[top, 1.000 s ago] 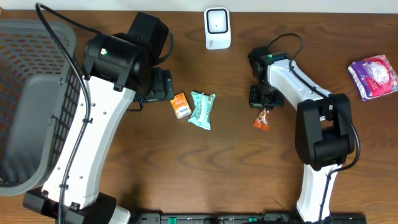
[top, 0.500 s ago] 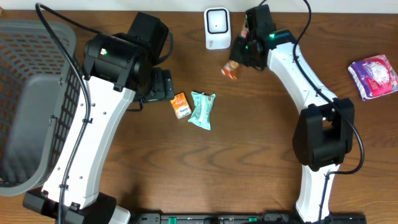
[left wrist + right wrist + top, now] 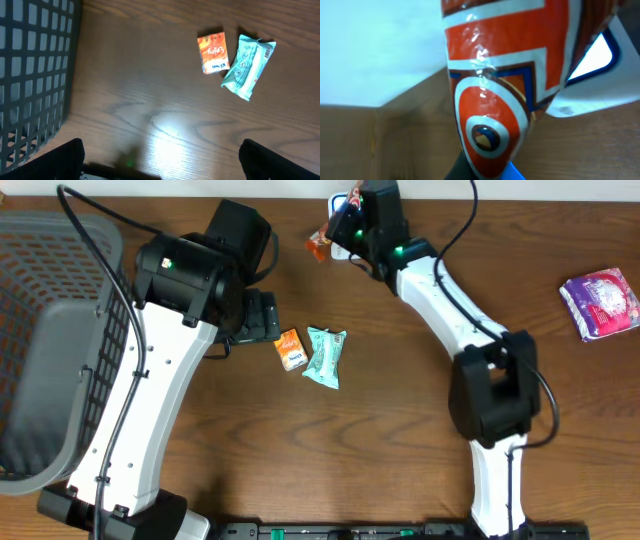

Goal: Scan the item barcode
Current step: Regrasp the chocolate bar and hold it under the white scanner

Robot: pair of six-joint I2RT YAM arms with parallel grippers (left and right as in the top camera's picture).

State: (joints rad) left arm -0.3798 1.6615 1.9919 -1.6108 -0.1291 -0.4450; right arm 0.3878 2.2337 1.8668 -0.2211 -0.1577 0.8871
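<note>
Orange packet (image 3: 318,244) carried up beside scanner (image 3: 592,97), right end effector (image 3: 338,235) grasping it, left end effector (image 3: 162,159) released.

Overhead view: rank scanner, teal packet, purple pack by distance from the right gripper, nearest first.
1. Scanner, at the far edge, right by the right gripper holding the snack packet.
2. Teal packet, mid-table.
3. Purple pack, far right side.
</note>
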